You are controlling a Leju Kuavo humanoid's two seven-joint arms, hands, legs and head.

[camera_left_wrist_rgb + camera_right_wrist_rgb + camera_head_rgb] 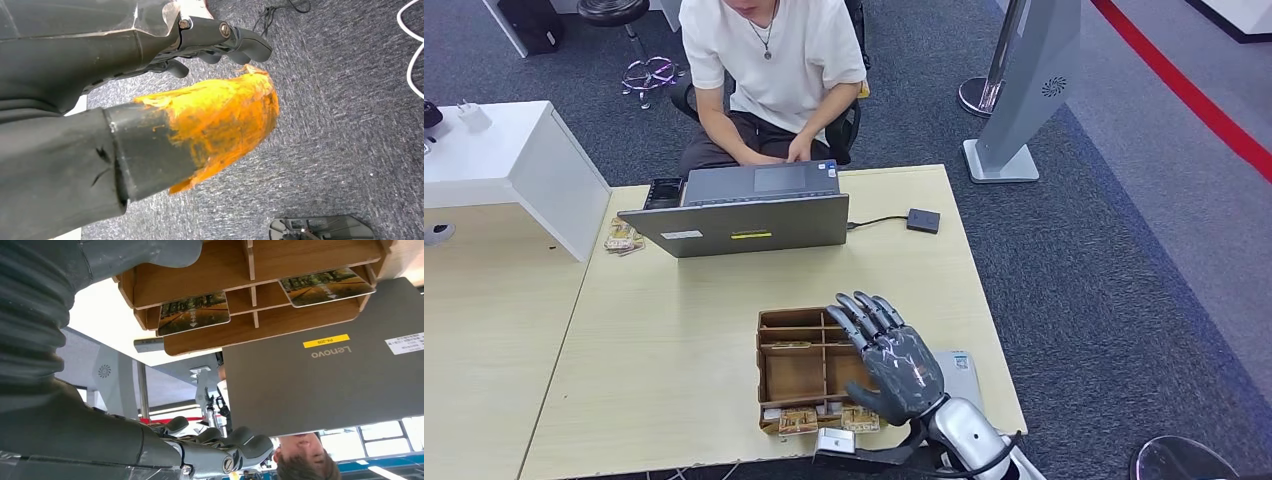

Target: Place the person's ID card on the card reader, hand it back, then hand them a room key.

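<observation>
Meanwhile, right robot hand [894, 360] hovers spread and empty above the wooden card box [792, 372], laptop [744, 210] beyond.

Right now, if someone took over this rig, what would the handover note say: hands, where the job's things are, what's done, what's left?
Right hand: over the wooden card organizer at the table's near edge, fingers spread, holding nothing.
Left hand: hanging beside the body above the carpet, nothing in it; whether its fingers are apart or curled is unclear.
Room key cards lie in the organizer's slots. A small black box, possibly the card reader, sits wired beside the laptop. The person sits behind the laptop.
Done: nothing can be confirmed.
Left: apparently the ID reading and return, and picking and handing over a room key.
</observation>
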